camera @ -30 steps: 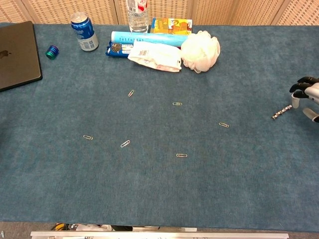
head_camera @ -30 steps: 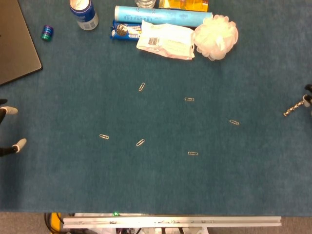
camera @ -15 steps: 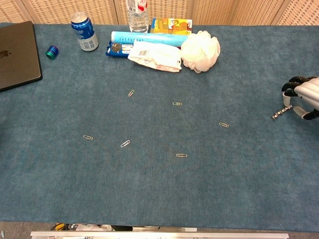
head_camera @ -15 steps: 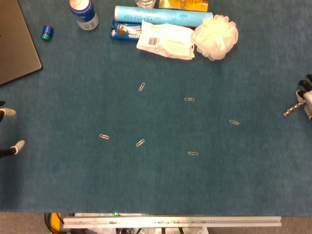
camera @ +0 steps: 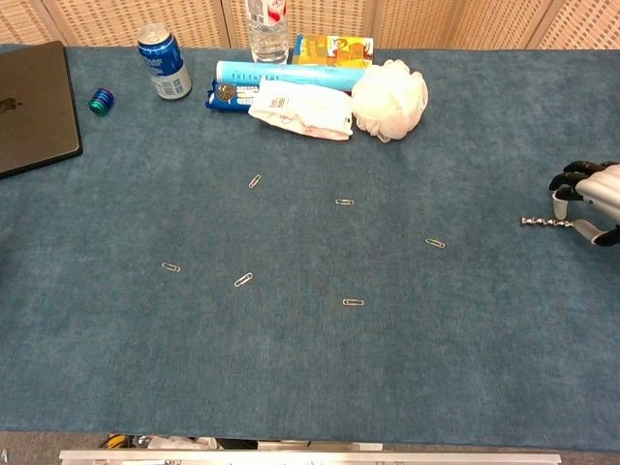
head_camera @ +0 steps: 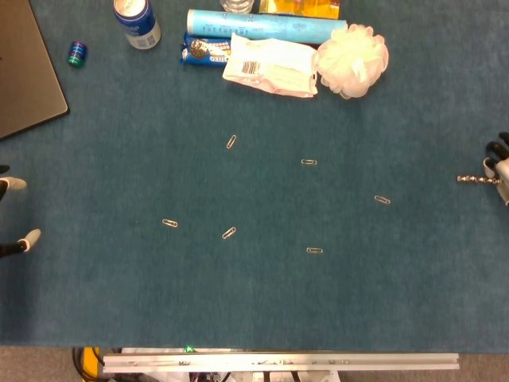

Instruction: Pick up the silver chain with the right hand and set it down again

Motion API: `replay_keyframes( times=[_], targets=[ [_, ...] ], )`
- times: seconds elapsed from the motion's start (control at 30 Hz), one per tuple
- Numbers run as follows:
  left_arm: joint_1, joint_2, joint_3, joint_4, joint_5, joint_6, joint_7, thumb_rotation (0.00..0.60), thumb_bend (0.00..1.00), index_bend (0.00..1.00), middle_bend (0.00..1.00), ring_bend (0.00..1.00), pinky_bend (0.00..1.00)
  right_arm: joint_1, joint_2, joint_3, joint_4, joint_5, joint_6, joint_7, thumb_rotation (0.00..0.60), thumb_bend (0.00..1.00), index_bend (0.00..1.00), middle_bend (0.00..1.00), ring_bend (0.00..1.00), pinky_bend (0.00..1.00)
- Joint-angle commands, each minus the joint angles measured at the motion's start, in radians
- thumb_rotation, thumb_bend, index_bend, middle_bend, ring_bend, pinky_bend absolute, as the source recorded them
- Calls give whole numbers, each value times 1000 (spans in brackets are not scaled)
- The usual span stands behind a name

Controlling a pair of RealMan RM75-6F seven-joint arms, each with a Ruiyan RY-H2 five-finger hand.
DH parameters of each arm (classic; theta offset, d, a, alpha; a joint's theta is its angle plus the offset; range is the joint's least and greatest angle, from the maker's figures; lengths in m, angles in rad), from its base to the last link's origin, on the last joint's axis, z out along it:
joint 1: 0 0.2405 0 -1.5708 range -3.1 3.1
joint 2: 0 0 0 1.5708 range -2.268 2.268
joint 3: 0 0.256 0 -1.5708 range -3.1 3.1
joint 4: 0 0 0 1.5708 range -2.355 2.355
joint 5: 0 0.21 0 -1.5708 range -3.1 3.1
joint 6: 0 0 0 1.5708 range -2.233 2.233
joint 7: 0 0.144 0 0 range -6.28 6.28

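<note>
Blue-carpeted counter (camera: 310, 368) seen from head and chest views. At the far left edge, a dark laptop (camera: 34, 107), with a small green-blue spool (camera: 101, 101) just right of it. In the head view only, pale fingertips of the left robot hand (head_camera: 16, 213) poking in at the left edge, apart from each other with nothing between them; rest of that hand out of frame.

Along the far side, a blue drink can (camera: 165, 62) standing upright, then a clear bottle (camera: 267, 34) behind a light blue tube (camera: 291, 74) lying on its side. Dark blue cookie pack (camera: 228, 94) near the tube, partly under a white crinkled packet (camera: 302, 109). Yellow-orange box (camera: 332, 48) at the far edge, and a white mesh bath puff (camera: 389, 99) touching the packet's right end.

Scattered over the middle, six paper clips (camera: 243, 280), well apart from each other.

At the right edge, the right robot hand (camera: 591, 202), dark fingers curled, thumb and fingertips apart at one end of the silver chain (camera: 544, 222). Chain stretched leftward from the robot hand in a short, nearly level line. The whole chain lies on the counter. Nearest paper clip well to the left of the chain.
</note>
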Motion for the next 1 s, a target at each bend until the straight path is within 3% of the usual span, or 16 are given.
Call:
replay_keyframes(
  times=[0.03,0.33,0.47,0.6,0.77,1.0],
  targets=[
    [-1,0,0,-1,1,0,2,600,110,319,202,216,481,-25,48,-13,-56,-12,42,-9,600,472,434,230,104,247],
    [-11,-2,-2,-8,8,-5,14,600,110,319,202,216,480,-54,87,13,-123,39,66,-38,600,466,434,230,104,247],
    [-11,-2,-2,-9,6,-6,14,600,110,319,202,216,481,-67,97,34,-190,116,37,-65,600,429,434,230,104,247],
    [-8,1,-1,-9,4,-3,11,600,110,319,202,216,480,-83,91,64,-241,207,42,-165,600,301,434,230,104,247],
    [-7,2,-2,-6,4,-1,5,600,110,319,202,216,480,-97,75,107,-311,328,57,-251,600,288,434,230,104,247],
    [-8,1,-1,3,13,2,-5,600,110,319,202,216,480,-93,53,132,-361,416,66,-319,600,288,434,230,104,247]
  ],
)
